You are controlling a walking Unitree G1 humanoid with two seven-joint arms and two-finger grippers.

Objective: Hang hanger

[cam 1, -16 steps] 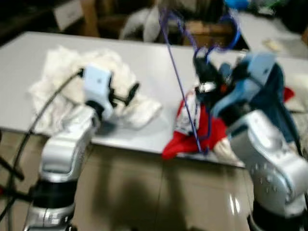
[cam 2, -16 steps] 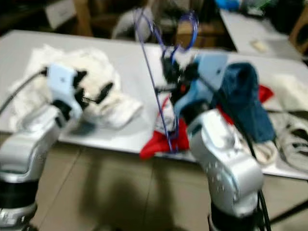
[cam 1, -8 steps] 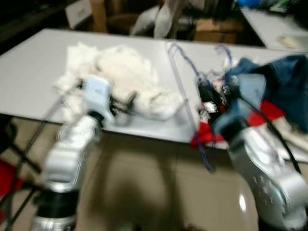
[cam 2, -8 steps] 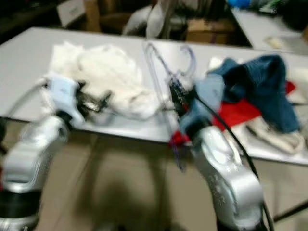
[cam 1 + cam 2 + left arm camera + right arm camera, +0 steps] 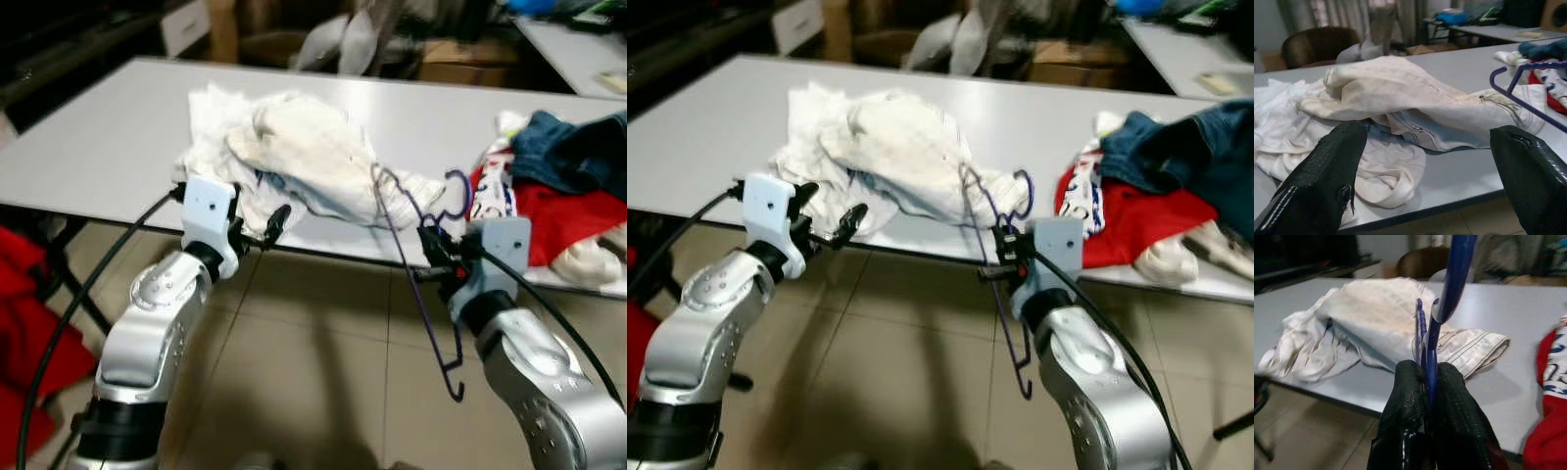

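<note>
Tabletop (image 5: pixel 88 147), pale grey, runs across the scene, with tiled floor (image 5: pixel 313 372) in front of its near edge. Red cloth (image 5: pixel 29 333) lies on the floor off the tabletop's left end.

Left hand (image 5: pixel 257 220) is raised just in front of the near edge, below the white pile; its two black fingers (image 5: pixel 1327 176) stand wide apart with nothing between them. A black cable (image 5: pixel 93 294) runs down from that wrist.

White clothing pile (image 5: pixel 294 147) sits near the middle of the near edge; a cream garment with a zip and grey-blue lining (image 5: pixel 1415 105) lies on top of it, one end reaching toward the right.

Right hand (image 5: pixel 436 257) is held in front of the near edge, right of the pile, its fingers (image 5: pixel 1410 396) pressed together on the wire of a blue hanger (image 5: pixel 421 284). The hanger is off the tabletop, tilted: hook (image 5: pixel 457 196) up at about the level of the near edge, body slanting down over the floor.

Toward the right end of the tabletop: red garment (image 5: pixel 558 211) at the near edge, dark blue garment (image 5: pixel 578 147) over its far side, a pale piece (image 5: pixel 593 259) at the near right.
</note>
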